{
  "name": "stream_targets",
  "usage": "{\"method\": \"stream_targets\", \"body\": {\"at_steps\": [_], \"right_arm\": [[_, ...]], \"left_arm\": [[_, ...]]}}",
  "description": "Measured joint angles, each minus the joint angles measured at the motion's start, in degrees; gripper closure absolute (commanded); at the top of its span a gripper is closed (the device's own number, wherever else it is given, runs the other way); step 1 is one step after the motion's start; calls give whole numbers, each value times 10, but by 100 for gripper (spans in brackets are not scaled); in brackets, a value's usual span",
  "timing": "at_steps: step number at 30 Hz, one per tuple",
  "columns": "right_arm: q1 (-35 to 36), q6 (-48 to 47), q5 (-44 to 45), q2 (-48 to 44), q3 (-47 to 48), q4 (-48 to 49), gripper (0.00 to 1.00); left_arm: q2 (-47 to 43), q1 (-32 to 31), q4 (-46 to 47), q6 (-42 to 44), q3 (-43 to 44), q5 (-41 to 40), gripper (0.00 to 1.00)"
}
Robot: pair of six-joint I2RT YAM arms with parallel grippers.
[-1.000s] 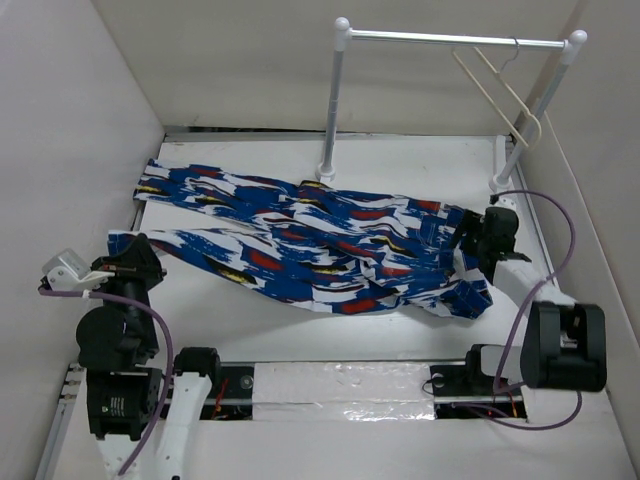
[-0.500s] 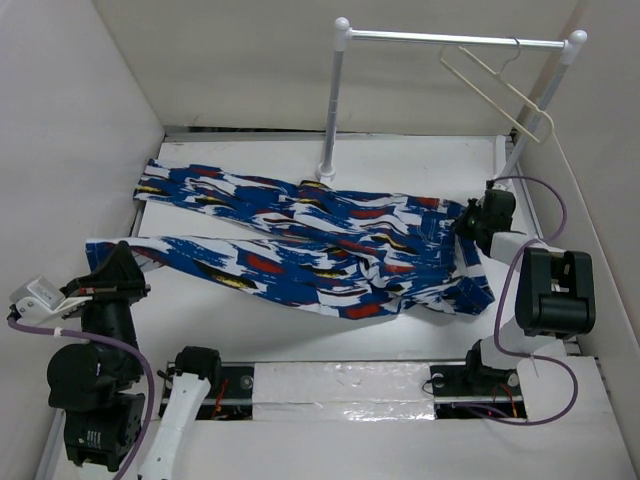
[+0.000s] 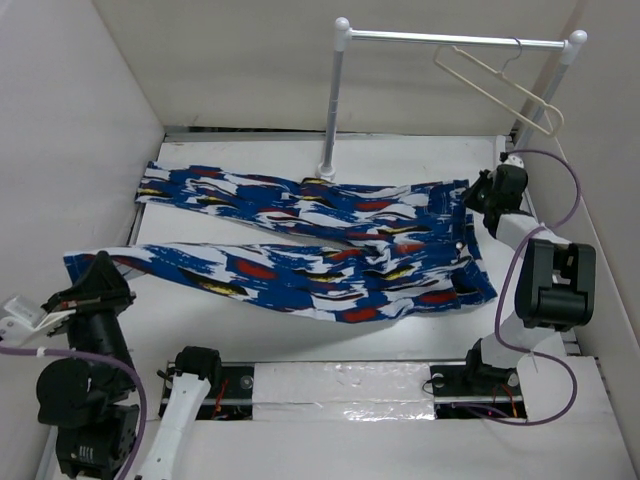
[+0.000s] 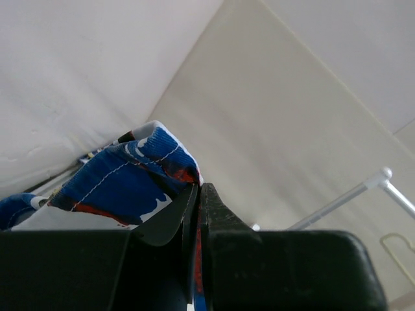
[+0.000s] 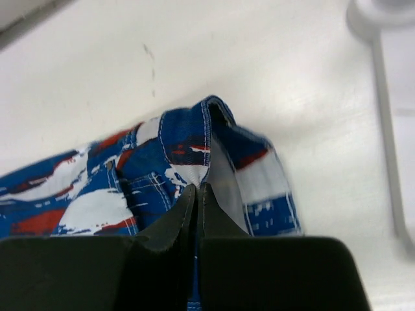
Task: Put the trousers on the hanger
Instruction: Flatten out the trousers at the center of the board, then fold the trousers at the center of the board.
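Since a second ago the left gripper [image 3: 100, 276] has drawn back, away from the rack [image 3: 336, 100], pulling one leg of the trousers [image 3: 320, 240] out straight. The right gripper [image 3: 478, 192] has moved closer to the rack's right post, and its jaws have closed. The hanger [image 3: 495, 85] has swung a little on the rack's rail.

Both pairs of jaws are now pinched tight on cloth. The left wrist view shows the hem of the leg farther from the rack gripped between them. The right wrist view shows a fold of the waistband gripped the same way.

The trousers lie stretched on the worktop [image 3: 410, 160] in front of the rack. Their long axis runs roughly parallel to the rail, with the waist at the right-post end and the hems out past the left post. The second leg lies loose, nearer the rack.

The hanger hangs from the rail beside the right post, above and beyond the waistband. The right gripper is therefore much the nearer to it. My judgement is that the cloth must be brought up toward that end of the rail.
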Motion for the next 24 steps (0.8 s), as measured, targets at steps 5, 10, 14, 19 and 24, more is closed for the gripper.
{"method": "stream_targets", "body": {"at_steps": [5, 10, 14, 19, 24], "right_arm": [[-8, -17, 19, 66, 80, 9, 100], [-10, -34, 33, 91, 92, 10, 69], [-9, -31, 37, 84, 86, 27, 28], [11, -17, 54, 5, 25, 21, 23], [43, -4, 87, -160, -82, -4, 100]], "left_arm": [[-5, -1, -9, 0, 65, -34, 100], [-34, -3, -8, 0, 73, -42, 100], [-38, -3, -8, 0, 61, -35, 100], [-39, -3, -14, -2, 24, -21, 100], [-57, -3, -21, -3, -17, -13, 100]]}}
